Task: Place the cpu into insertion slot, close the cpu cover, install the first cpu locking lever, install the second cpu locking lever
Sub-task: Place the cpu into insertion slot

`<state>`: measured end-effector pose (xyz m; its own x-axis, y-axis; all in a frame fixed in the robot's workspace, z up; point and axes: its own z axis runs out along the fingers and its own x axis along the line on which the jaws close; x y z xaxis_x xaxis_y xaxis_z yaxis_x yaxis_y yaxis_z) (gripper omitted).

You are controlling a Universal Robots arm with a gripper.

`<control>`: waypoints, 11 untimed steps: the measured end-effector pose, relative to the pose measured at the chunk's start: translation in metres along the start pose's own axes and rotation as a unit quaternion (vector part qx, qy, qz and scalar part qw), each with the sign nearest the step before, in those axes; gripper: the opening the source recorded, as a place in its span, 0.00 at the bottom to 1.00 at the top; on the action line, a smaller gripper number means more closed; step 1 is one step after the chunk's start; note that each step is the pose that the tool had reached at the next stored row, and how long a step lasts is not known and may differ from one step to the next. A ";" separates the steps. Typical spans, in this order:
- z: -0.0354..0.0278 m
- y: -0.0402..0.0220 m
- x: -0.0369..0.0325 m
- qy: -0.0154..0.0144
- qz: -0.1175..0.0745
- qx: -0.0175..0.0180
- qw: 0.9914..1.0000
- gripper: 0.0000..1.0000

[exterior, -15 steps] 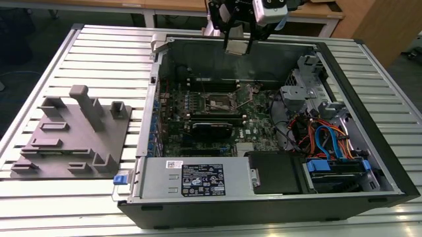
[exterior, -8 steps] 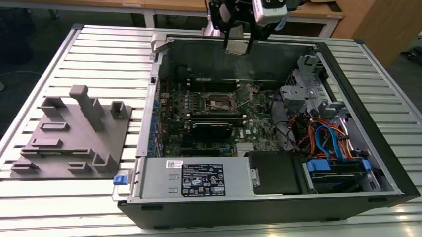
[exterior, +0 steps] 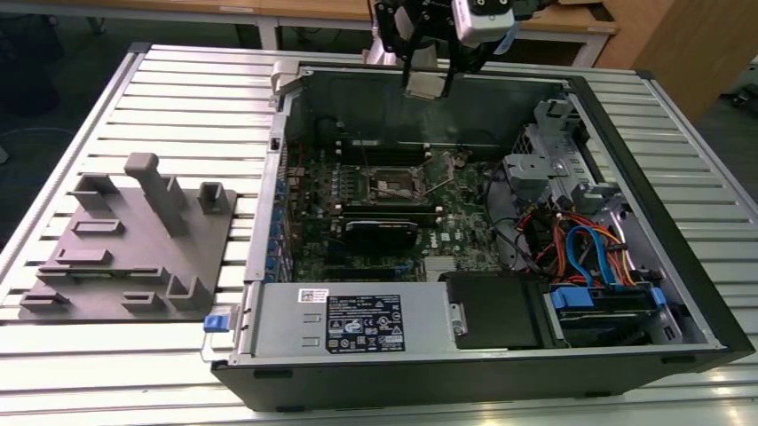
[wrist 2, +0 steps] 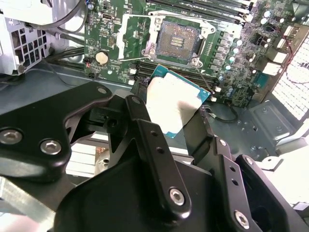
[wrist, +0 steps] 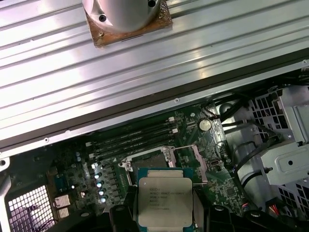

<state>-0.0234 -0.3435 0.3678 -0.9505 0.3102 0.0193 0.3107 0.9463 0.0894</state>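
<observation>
Above the motherboard (wrist: 227, 186), end effector (wrist 2: 175, 115) clamped on the cpu (wrist: 164, 200), well apart from the insertion slot (wrist: 148, 158).

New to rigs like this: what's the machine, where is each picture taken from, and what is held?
One robot arm with a gripper. The exterior view, off the arm, looks down at an open computer case lying on a ribbed metal table, a grey stand on the exterior view's left. Both wrist views ride on the arm. The gripper is shut on the cpu, a flat silvery chip, above the case. The insertion slot on the green board lies uncovered, with no chip in it.
</observation>
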 end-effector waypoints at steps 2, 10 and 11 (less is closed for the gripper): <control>0.0000 0.0000 0.0000 0.000 0.002 0.000 1.000 0.54; 0.0002 0.0000 0.0001 -0.001 0.017 0.000 1.000 0.54; 0.0003 -0.0001 0.0001 -0.002 0.021 0.000 1.000 0.54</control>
<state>-0.0235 -0.3435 0.3675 -0.9364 0.3504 0.0193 0.3506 0.9323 0.0891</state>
